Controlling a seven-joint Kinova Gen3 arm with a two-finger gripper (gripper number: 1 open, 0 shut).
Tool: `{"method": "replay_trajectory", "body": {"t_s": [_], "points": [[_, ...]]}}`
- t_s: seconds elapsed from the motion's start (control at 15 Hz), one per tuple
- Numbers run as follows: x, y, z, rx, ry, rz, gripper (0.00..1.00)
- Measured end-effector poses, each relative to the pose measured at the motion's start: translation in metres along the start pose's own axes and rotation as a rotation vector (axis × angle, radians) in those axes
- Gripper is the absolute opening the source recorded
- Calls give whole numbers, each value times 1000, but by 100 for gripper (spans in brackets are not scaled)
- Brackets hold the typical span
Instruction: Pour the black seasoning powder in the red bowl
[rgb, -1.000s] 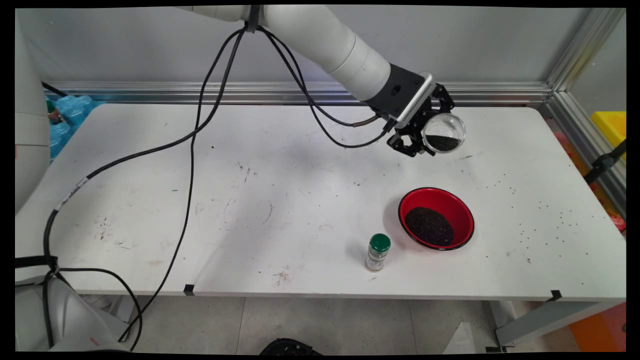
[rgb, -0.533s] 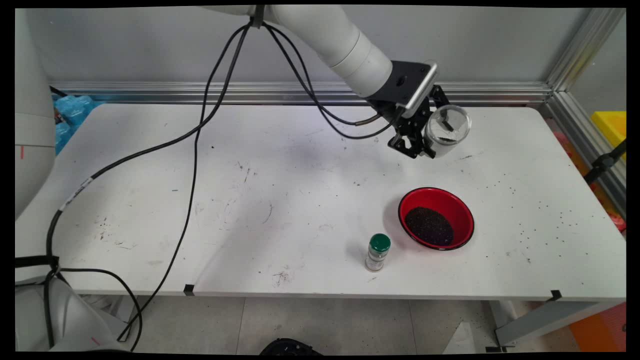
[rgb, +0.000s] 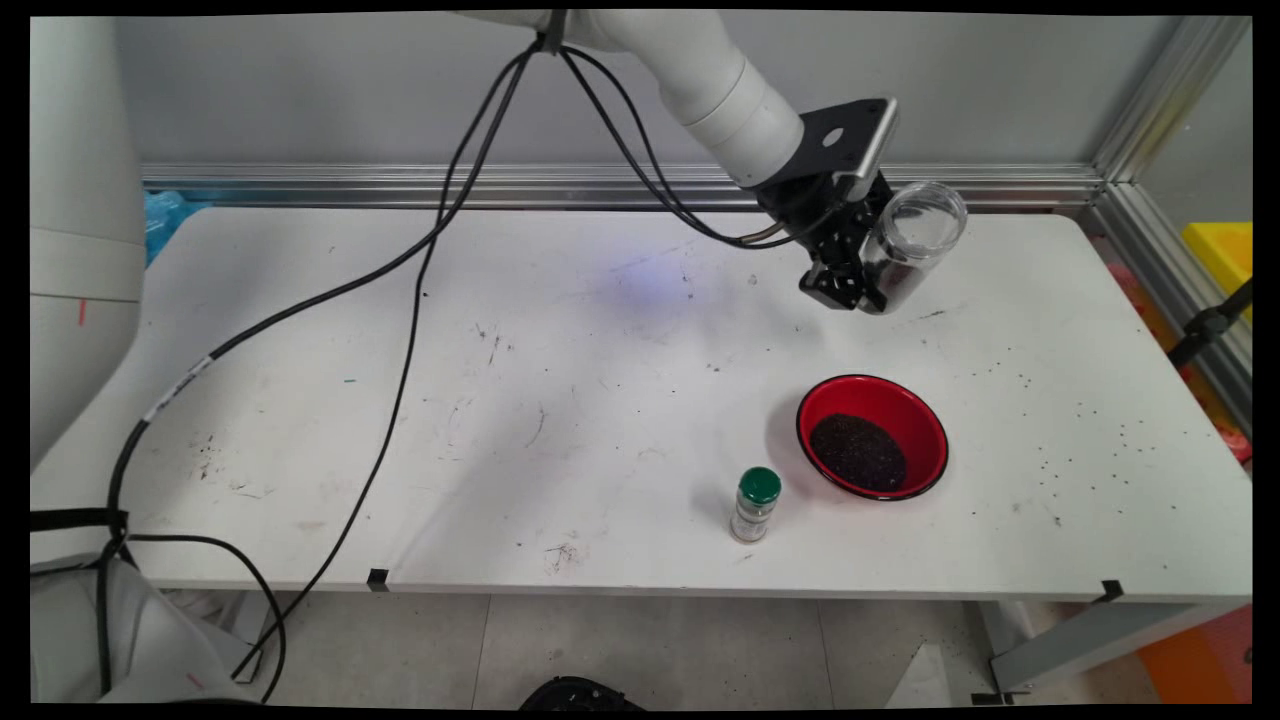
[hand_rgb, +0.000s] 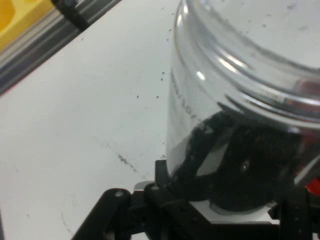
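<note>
in the upper right of the main view, the black gripper (rgb: 868, 262) is hanging above the white table (rgb: 560, 400), its fingers clamping a clear jar (rgb: 912, 245) that is tilting, mouth up and to the right, with dark grains sitting in its lower end; lower in the frame, well apart from it, a red bowl (rgb: 872, 436) is holding dark grains; just left of the bowl a small green-capped bottle (rgb: 755, 504) is standing upright; loose dark specks are lying scattered across the table's right side.
</note>
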Motion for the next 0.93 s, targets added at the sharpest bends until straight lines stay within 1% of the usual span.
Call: {"method": "replay_trajectory", "body": {"t_s": [0.13,0.4,0.73,0.93], "points": [[-2,-4,7,-4,0,-51,0],[-9,-10,26,-11,14,-186,0],[-23,-11,49,-21,36,-339,0],[-33,-9,60,-24,41,-406,0]]}}
